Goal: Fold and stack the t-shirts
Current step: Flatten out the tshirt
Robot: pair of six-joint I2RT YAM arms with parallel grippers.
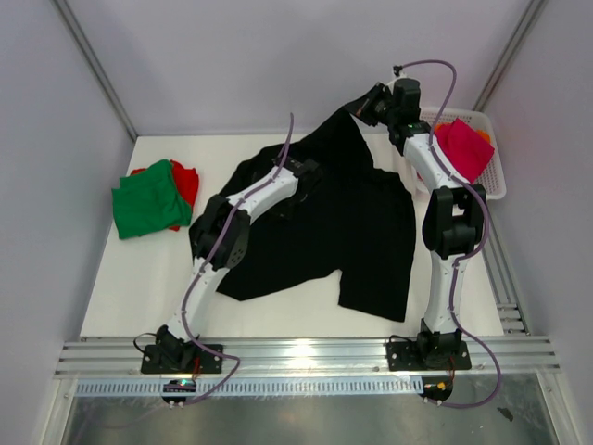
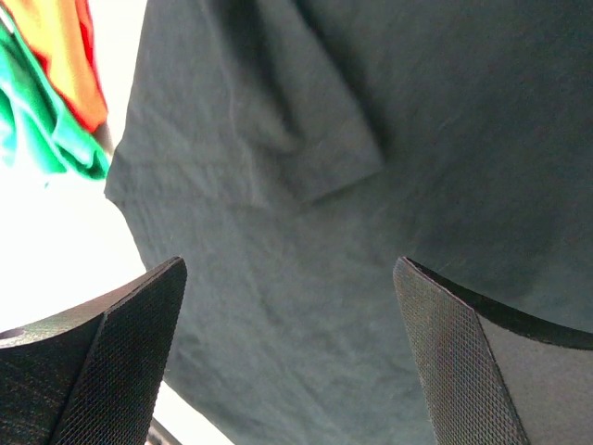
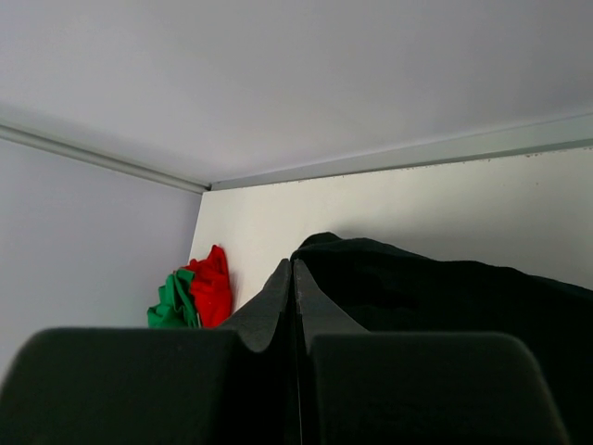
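A large black t-shirt lies spread over the middle of the table. Its far corner is lifted towards my right gripper, which is shut on the black cloth near the back edge. In the right wrist view the right gripper has its jaws pressed together. My left gripper hovers open and empty over the shirt's upper left part. A folded green t-shirt lies on a red one at the left. A magenta-pink t-shirt and an orange one sit in the basket.
The white lattice basket stands at the back right by the wall. The green shirt and red shirt show at the top left of the left wrist view. Grey walls enclose the table on three sides.
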